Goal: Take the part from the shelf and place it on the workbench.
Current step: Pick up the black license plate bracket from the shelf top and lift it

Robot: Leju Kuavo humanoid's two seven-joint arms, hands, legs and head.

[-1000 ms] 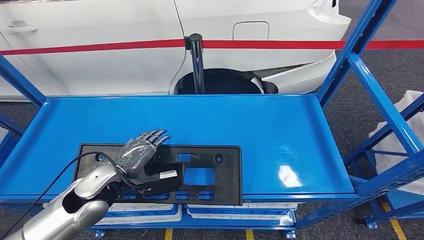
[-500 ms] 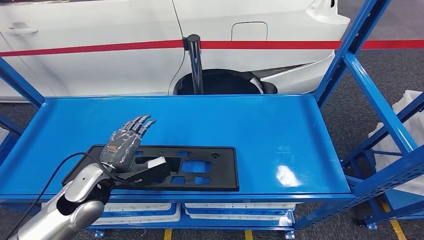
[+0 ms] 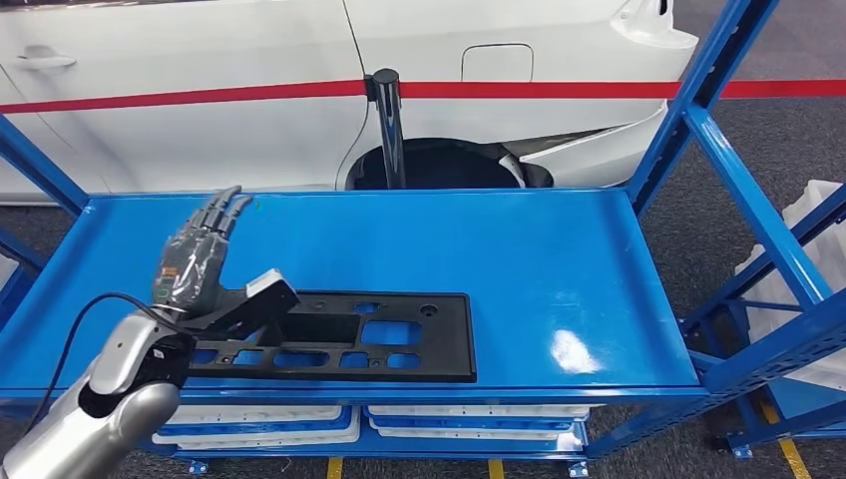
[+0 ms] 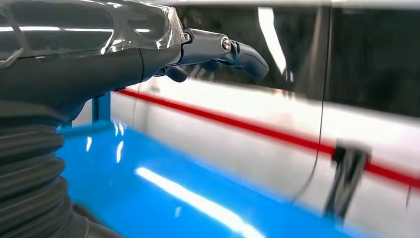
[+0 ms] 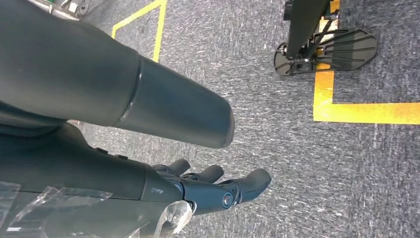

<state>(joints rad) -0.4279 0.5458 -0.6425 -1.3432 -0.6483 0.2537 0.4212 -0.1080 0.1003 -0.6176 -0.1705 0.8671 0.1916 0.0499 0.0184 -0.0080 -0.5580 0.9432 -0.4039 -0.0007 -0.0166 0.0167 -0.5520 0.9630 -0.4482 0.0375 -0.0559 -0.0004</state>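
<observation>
The left hand [image 3: 195, 264] stood raised over the near left part of the blue shelf [image 3: 539, 249], its fingers [image 3: 221, 210] straight, close together and pointing away from the robot, its thumb stretched out toward the part. It held nothing, though the thumb lay above the part's left end, and whether it touched the part I cannot tell. In the left wrist view the hand [image 4: 99, 54] reached out above the shelf's glossy surface [image 4: 163, 198].

The part [image 3: 349, 334], a flat black plate with rectangular cut-outs and small round holes, lay on the shelf along its near edge, just right of the left hand and toward the shelf's left half. Its left end was partly hidden by the hand and wrist.

Beyond the shelf's far edge stood a black post [image 3: 389, 125] carrying a red belt [image 3: 559, 89], and behind these a white car [image 3: 299, 60].

In the right wrist view the right hand [image 5: 198, 191] hung over the grey carpeted floor [image 5: 297, 163], its fingers [image 5: 247, 181] loosely curled and apart, holding nothing.
</observation>
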